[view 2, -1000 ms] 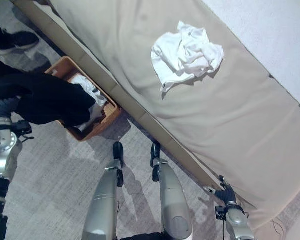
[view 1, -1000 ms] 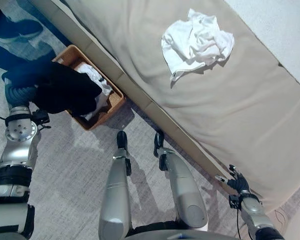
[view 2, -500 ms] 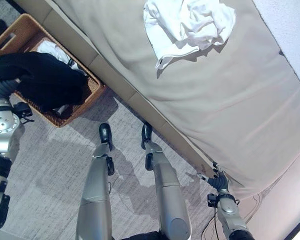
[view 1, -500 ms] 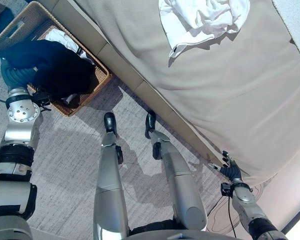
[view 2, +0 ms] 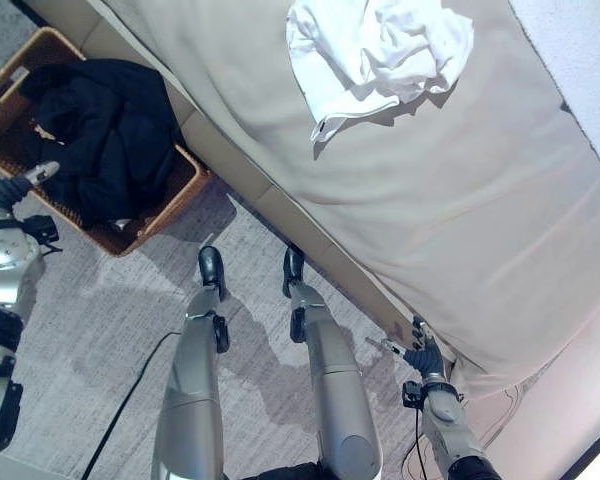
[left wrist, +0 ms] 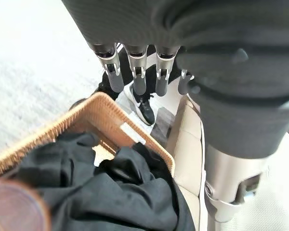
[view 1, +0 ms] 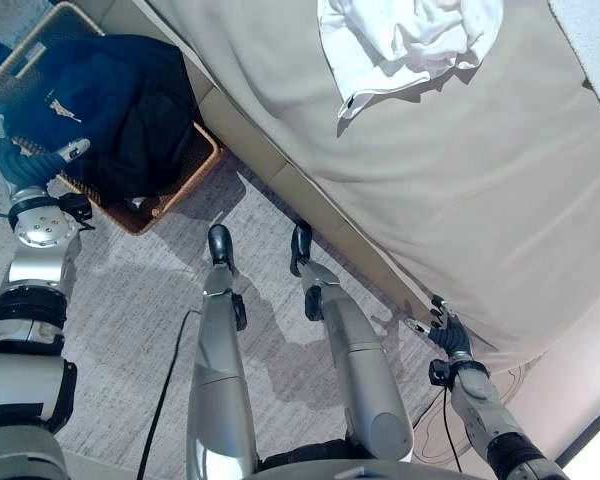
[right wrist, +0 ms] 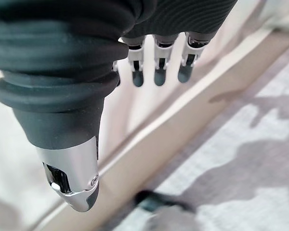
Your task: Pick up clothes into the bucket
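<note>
Woven wicker basket (view 1: pixel 205 160) holds crumpled dark garment (view 1: pixel 120 110); left hand (view 1: pixel 20 165) and right hand (view 1: pixel 442 335) fingers relaxed, empty; white cloth (view 1: pixel 405 40) on bed (view 1: pixel 460 190).

Wicker basket (view 1: pixel 205 165) on the carpet (view 1: pixel 130 330), its far long side close against the base of the bed (view 1: pixel 280 185); the opening is heaped with a dark garment (view 1: pixel 120 110) that rises above the rim. Left hand (view 1: pixel 25 165), fingers (left wrist: pixel 137 79) straight and holding nothing, sits at the basket's near edge, the dark garment below it. White garment (view 1: pixel 405 40) lies on the bed top with bare mattress on all sides. Right hand (view 1: pixel 442 330), fingers relaxed, is beside the bed's lower edge, above open carpet.
</note>
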You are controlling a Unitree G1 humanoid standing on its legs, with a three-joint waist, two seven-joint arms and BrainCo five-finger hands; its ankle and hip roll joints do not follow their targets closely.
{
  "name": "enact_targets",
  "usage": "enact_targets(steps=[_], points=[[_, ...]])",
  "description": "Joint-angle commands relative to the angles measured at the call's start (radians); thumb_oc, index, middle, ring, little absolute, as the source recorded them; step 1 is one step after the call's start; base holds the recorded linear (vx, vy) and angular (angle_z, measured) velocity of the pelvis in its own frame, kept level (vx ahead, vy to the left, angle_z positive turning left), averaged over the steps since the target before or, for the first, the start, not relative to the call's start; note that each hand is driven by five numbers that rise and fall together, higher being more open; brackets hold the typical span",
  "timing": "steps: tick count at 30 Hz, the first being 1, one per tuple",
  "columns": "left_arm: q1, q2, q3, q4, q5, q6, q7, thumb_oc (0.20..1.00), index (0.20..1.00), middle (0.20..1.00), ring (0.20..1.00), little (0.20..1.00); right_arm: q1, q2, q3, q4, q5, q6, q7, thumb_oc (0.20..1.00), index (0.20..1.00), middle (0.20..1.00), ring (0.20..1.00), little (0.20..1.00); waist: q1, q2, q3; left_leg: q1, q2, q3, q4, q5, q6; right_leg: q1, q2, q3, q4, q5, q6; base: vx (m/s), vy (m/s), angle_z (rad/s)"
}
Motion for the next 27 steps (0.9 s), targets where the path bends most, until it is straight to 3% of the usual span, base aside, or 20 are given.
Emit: enact_targets(steps=[1, 4, 5, 7, 8, 9, 10, 11, 15, 17, 18, 22, 24, 25, 27], points=[[0.100, -0.029, 0.115, -0.065, 0.067, -0.024, 0.049, 1.000, 1.000, 1.000, 1.000, 1.000, 0.008, -0.034, -0.036, -0.061, 0.097, -0.060, 0.019, 1.000, 1.000, 1.000, 1.000, 1.000, 0.039, 0.011, -0.012, 0.090, -0.005, -0.005, 0.043, -0.096, -0.005, 0.084, -0.085, 0.016, -0.086, 0.047, 0.107, 0.00, -0.001, -0.04], [0.225, -0.132, 0.162, -0.113, 0.088, -0.047, 0.050, 1.000, 1.000, 1.000, 1.000, 1.000, -0.008, -0.044, -0.060, -0.111, 0.106, -0.077, 0.030, 1.000, 1.000, 1.000, 1.000, 1.000, 0.057, 0.041, -0.012, 0.153, -0.015, -0.004, -0.001, -0.082, -0.005, 0.128, -0.095, 0.018, -0.083, 0.037, 0.104, -0.01, 0.007, -0.03], [0.252, -0.173, 0.169, -0.125, 0.089, -0.059, 0.050, 1.000, 1.000, 1.000, 1.000, 1.000, -0.019, -0.047, -0.078, -0.135, 0.111, -0.085, 0.023, 1.000, 1.000, 1.000, 1.000, 1.000, 0.059, 0.045, -0.012, 0.155, -0.023, 0.004, -0.022, -0.045, -0.001, 0.125, -0.105, 0.013, -0.089, 0.062, 0.096, -0.07, 0.024, 0.01], [0.292, -0.243, 0.161, -0.146, 0.095, -0.088, 0.045, 1.000, 1.000, 1.000, 1.000, 1.000, -0.034, -0.056, -0.097, -0.168, 0.127, -0.101, 0.033, 1.000, 1.000, 1.000, 1.000, 1.000, 0.068, 0.062, -0.012, 0.198, -0.031, 0.003, -0.053, -0.034, -0.001, 0.153, -0.113, 0.012, -0.080, 0.053, 0.095, -0.02, 0.009, 0.06], [0.294, -0.244, 0.161, -0.147, 0.095, -0.088, 0.045, 1.000, 1.000, 1.000, 1.000, 1.000, -0.033, -0.057, -0.097, -0.169, 0.127, -0.101, 0.033, 1.000, 1.000, 1.000, 1.000, 1.000, 0.068, 0.062, -0.012, 0.200, -0.031, 0.003, -0.055, -0.034, -0.001, 0.154, -0.113, 0.012, -0.080, 0.053, 0.095, 0.02, -0.008, 0.08], [0.329, -0.324, 0.152, -0.151, 0.077, -0.120, 0.018, 1.000, 1.000, 1.000, 1.000, 1.000, -0.060, -0.065, -0.124, -0.219, 0.138, -0.125, 0.034, 1.000, 1.000, 1.000, 1.000, 1.000, 0.082, 0.083, -0.012, 0.249, -0.039, -0.002, -0.092, -0.022, -0.002, 0.192, -0.122, 0.005, -0.074, 0.042, 0.095, 0.02, -0.001, 0.09], [0.330, -0.324, 0.152, -0.151, 0.077, -0.120, 0.018, 1.000, 1.000, 1.000, 1.000, 1.000, -0.059, -0.066, -0.124, -0.219, 0.138, -0.125, 0.034, 1.000, 1.000, 1.000, 1.000, 1.000, 0.082, 0.084, -0.012, 0.251, -0.039, -0.003, -0.094, -0.021, -0.002, 0.193, -0.122, 0.005, -0.074, 0.042, 0.095, 0.03, -0.037, 0.13], [0.367, -0.430, 0.090, -0.138, 0.079, -0.154, -0.037, 1.000, 1.000, 1.000, 1.000, 1.000, -0.092, -0.093, -0.179, -0.313, 0.112, -0.162, 0.006, 1.000, 1.000, 1.000, 1.000, 1.000, 0.099, 0.112, -0.012, 0.321, -0.051, -0.016, -0.148, -0.004, -0.002, 0.247, -0.137, -0.009, -0.063, 0.024, 0.095, 0.02, -0.037, 0.17], [0.404, -0.505, 0.012, -0.119, 0.104, -0.163, -0.090, 1.000, 1.000, 1.000, 1.000, 1.000, -0.154, -0.141, -0.231, -0.400, -0.008, -0.183, -0.083, 1.000, 1.000, 1.000, 1.000, 1.000, 0.118, 0.145, -0.012, 0.400, -0.062, -0.029, -0.212, 0.018, 0.000, 0.304, -0.151, -0.029, -0.055, 0.009, 0.096, 0.03, -0.030, 0.31], [0.425, -0.534, -0.048, -0.091, 0.146, -0.158, -0.124, 1.000, 1.000, 1.000, 1.000, 1.000, -0.208, -0.189, -0.248, -0.416, -0.141, -0.170, -0.156, 1.000, 1.000, 1.000, 1.000, 1.000, 0.129, 0.163, -0.012, 0.448, -0.071, -0.042, -0.252, 0.033, 0.001, 0.341, -0.161, -0.039, -0.051, 0.001, 0.096, 0.04, -0.046, 0.24], [0.450, -0.555, -0.110, -0.073, 0.194, -0.154, -0.162, 1.000, 1.000, 1.000, 1.000, 1.000, -0.247, -0.242, -0.261, -0.423, -0.308, -0.123, -0.249, 1.000, 1.000, 1.000, 1.000, 1.000, 0.137, 0.183, -0.015, 0.480, -0.073, -0.056, -0.283, 0.048, 0.000, 0.364, -0.173, -0.051, -0.040, -0.010, 0.097, 0.03, -0.035, 0.17], [0.474, -0.557, -0.225, -0.065, 0.311, -0.147, -0.195, 1.000, 1.000, 1.000, 1.000, 1.000, -0.318, -0.314, -0.248, -0.378, -0.495, -0.042, -0.347, 1.000, 1.000, 1.000, 1.000, 1.000, 0.149, 0.207, -0.036, 0.508, -0.078, -0.074, -0.321, 0.064, 0.000, 0.386, -0.179, -0.066, -0.034, -0.024, 0.097, 0.04, -0.035, 0.24], [0.486, -0.528, -0.332, -0.114, 0.428, -0.153, -0.224, 1.000, 1.000, 1.000, 1.000, 1.000, -0.385, -0.345, -0.233, -0.310, -0.535, -0.015, -0.381, 1.000, 1.000, 1.000, 1.000, 1.000, 0.158, 0.225, -0.050, 0.519, -0.079, -0.081, -0.337, 0.068, 0.002, 0.391, -0.181, -0.072, -0.031, -0.032, 0.100, 0.06, -0.024, 0.12], [0.504, -0.498, -0.415, -0.168, 0.459, -0.168, -0.266, 1.000, 1.000, 1.000, 1.000, 1.000, -0.481, -0.402, -0.205, -0.212, -0.545, 0.011, -0.413, 1.000, 1.000, 1.000, 1.000, 1.000, 0.167, 0.242, -0.056, 0.525, -0.081, -0.084, -0.341, 0.067, 0.003, 0.391, -0.184, -0.073, -0.026, -0.036, 0.103, 0.05, -0.015, 0.14], [0.515, -0.492, -0.431, -0.180, 0.449, -0.172, -0.278, 1.000, 1.000, 1.000, 1.000, 1.000, -0.525, -0.420, -0.183, -0.174, -0.540, 0.018, -0.416, 1.000, 1.000, 1.000, 1.000, 1.000, 0.171, 0.250, -0.057, 0.528, -0.082, -0.084, -0.343, 0.067, 0.004, 0.391, -0.181, -0.070, -0.024, -0.038, 0.104, 0.03, 0.000, 0.12]])
